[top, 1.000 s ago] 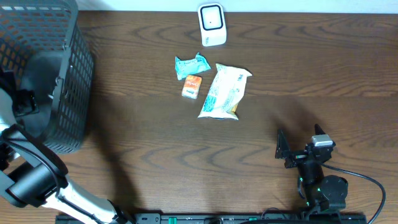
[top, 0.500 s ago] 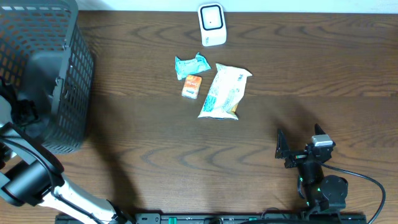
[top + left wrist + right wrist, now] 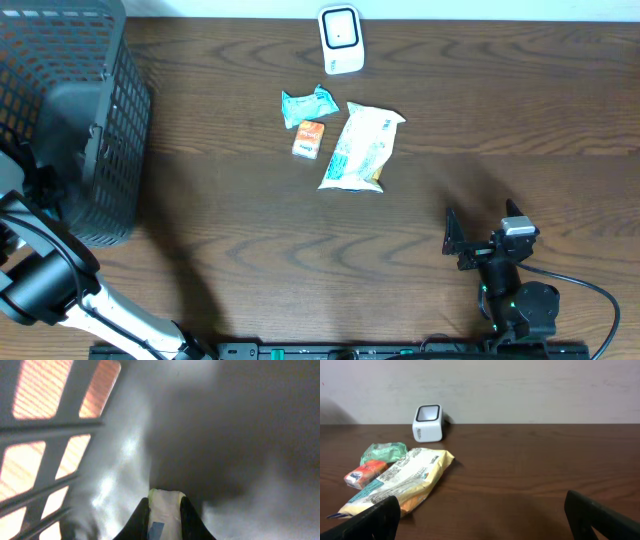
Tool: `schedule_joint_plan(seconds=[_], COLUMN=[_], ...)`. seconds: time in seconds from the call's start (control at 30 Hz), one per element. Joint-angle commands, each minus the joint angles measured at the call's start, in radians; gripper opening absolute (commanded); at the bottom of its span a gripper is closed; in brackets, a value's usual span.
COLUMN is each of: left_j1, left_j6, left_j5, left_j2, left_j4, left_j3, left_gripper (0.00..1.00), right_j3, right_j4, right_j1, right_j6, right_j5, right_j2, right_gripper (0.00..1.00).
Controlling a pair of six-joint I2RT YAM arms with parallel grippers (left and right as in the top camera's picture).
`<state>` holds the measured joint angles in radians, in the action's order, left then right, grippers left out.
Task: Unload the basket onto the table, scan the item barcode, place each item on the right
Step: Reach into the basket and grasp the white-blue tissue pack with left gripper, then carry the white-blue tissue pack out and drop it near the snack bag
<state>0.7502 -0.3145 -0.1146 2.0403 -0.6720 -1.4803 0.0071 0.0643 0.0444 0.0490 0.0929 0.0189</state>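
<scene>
Right up close here: the left gripper (image 3: 165, 496) sits at the bottom edge, its two dark fingers (image 3: 140, 521) drawn in tight around a pale packet with a small blue patch. It looks to be pinched between them. Ahead is the grey floor of the basket (image 3: 125, 450), blurred and glossy with light. On the left, its lattice openings show the orange-brown table (image 3: 35, 390) beyond.

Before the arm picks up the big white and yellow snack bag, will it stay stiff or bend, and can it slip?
The snack bag is probably floppy: its film looks wrinkled and it lies flat on the table. It is likely light for its size, since it looks thin. The shiny wrapper may slip in a grip; it should not roll.
</scene>
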Motion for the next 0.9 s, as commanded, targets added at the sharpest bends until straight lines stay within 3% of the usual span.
schedule_joint_plan(seconds=[0.0, 0.13, 0.23, 0.43, 0.57, 0.77, 0.87], left_j1=[-0.016, -0.040, -0.072, -0.131, -0.188, -0.325, -0.442], left_j6=[0.040, 0.068, 0.171, 0.402, 0.589, 0.837, 0.873], left_j5=[0.197, 0.435, 0.529, 0.535, 0.562, 0.579, 0.579], left_j2=[-0.034, -0.115, -0.240, -0.494, -0.634, -0.745, -0.741], left_j4=[0.008, 0.037, 0.120, 0.274, 0.284, 0.277, 0.270], left_j3=[-0.031, -0.079, -0.089, -0.089, -0.089, -0.088, -0.086], left_gripper=[0.07, 0.07, 0.08, 0.07, 0.07, 0.07, 0.08], right_j3=[-0.002, -0.002, -0.002, -0.002, -0.002, -0.002, -0.002], right_j4=[0.004, 0.004, 0.004, 0.004, 0.004, 0.004, 0.004], right_j1=[0.009, 0.009, 0.009, 0.009, 0.009, 0.009, 0.009], right_j6=[0.013, 0.013, 0.013, 0.013, 0.014, 0.013, 0.013], right_j5=[-0.005, -0.005, -0.005, -0.005, -0.005, -0.005, -0.005], right_j2=[-0.003, -0.003, -0.003, -0.003, -0.003, -0.003, -0.003], right_gripper=[0.99, 0.99, 0.99, 0.99, 0.99, 0.99, 0.99])
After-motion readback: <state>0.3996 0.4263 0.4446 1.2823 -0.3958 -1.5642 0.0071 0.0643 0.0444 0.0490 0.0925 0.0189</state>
